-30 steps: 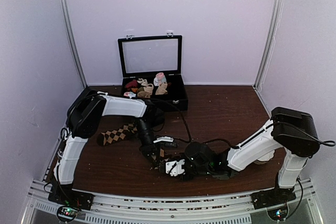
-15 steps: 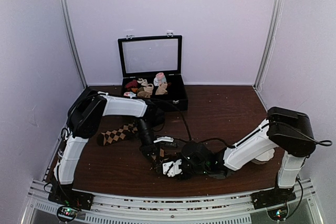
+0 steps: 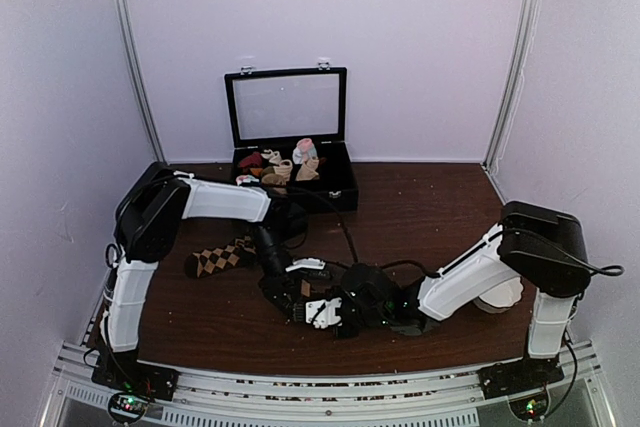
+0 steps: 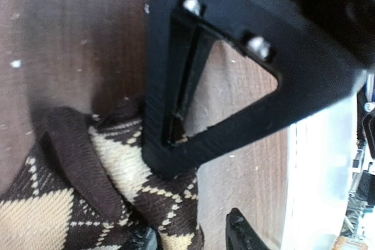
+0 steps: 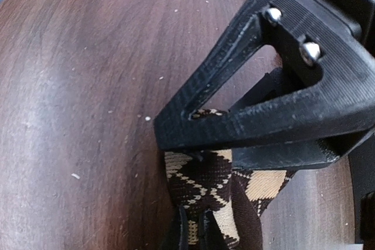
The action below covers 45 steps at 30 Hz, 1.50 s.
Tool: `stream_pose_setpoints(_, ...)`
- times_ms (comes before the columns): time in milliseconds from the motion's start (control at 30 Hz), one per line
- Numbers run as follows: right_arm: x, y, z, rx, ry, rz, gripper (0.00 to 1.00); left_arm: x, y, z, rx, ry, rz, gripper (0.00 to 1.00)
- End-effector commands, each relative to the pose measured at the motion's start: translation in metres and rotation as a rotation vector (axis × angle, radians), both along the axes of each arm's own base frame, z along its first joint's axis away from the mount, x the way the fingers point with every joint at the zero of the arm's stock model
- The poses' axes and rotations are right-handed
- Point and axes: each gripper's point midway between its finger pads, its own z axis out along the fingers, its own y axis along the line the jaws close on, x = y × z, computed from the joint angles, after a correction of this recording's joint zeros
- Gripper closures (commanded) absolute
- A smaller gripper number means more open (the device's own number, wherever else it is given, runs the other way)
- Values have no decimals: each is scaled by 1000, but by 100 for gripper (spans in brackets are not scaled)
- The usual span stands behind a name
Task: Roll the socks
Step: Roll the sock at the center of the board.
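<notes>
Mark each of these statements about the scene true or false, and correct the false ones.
1. The lid of the black box stands open. True.
2. The socks lie inside the box. False: they lie on the table, in front of the box.
3. The jaws of the right arm are shut on the socks. True: the right wrist view shows them pinching the fabric.
4. The socks are plain white. False: they are dark brown with tan argyle diamonds.
5. Small sock rolls sit in the box. True.
</notes>
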Motion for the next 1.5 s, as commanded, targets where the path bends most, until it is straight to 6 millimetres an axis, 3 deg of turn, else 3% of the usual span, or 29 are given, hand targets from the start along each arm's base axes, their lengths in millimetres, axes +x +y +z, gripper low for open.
stream_pose_setpoints(0,-26,-38,-68,-224,241,-6,100,24,-6,21,-93,-127,41,60)
stream_pose_setpoints(233,-40,-46,-72,-249,351,-13,100,57,1,68,-196,-286,173,52)
stream_pose_setpoints(400,-43,-45,-67,-257,425,-53,100,60,8,76,-221,-361,210,52)
stream_pose_setpoints(533,-47,-40,-59,-237,512,-92,100,91,17,51,-97,-490,293,53)
stream_pose_setpoints(700,-53,-40,-56,-241,613,-154,100,112,25,14,54,-516,304,59)
stream_pose_setpoints(867,-57,-43,-54,-242,665,-196,100,119,29,-16,140,-511,302,61)
stream_pose_setpoints(1033,-56,-43,-53,-243,698,-234,100,123,12,-23,130,-522,283,61)
stream_pose_setpoints(1233,-57,-35,-50,-246,771,-283,100,121,-22,-1,18,-493,264,61)
stream_pose_setpoints(1467,-61,-40,-72,-247,979,-399,100,122,-31,51,-130,-524,266,56)
